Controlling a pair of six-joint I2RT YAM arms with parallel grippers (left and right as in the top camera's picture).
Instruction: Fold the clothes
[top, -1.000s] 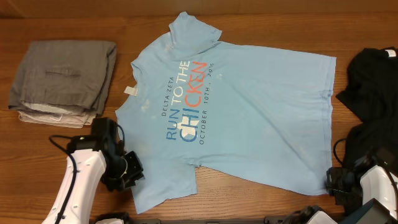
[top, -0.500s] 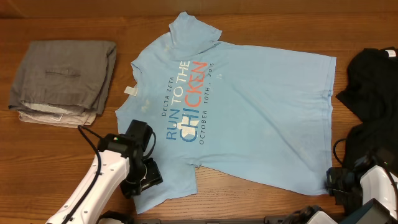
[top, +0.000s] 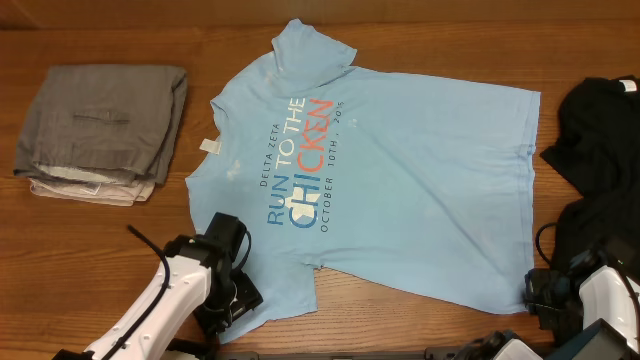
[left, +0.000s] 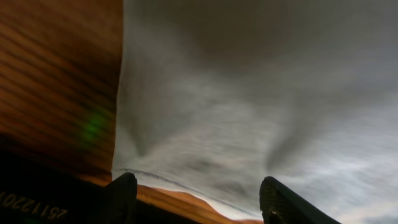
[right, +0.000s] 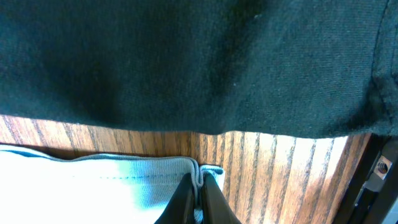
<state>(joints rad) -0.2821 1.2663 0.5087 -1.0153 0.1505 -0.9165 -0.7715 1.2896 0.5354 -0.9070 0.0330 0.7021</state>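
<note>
T-shirt (top: 400, 170): light blue, spread out flat in the middle of the worktop (top: 120, 250), letters facing up, neck toward the left edge.
Left tool (top: 238, 298): its two fingers stand apart and hold nothing. It is low over the shirt's sleeve by the near edge of the worktop.
Right tool (right: 199, 193): pinched tight on a corner of the shirt's hem, near the worktop's near right corner.
Grey pile (top: 100, 130): folded, by the far left corner, apart from the shirt.
Black clothes (top: 600, 130): a heap at the right edge, just beside the shirt's hem.
</note>
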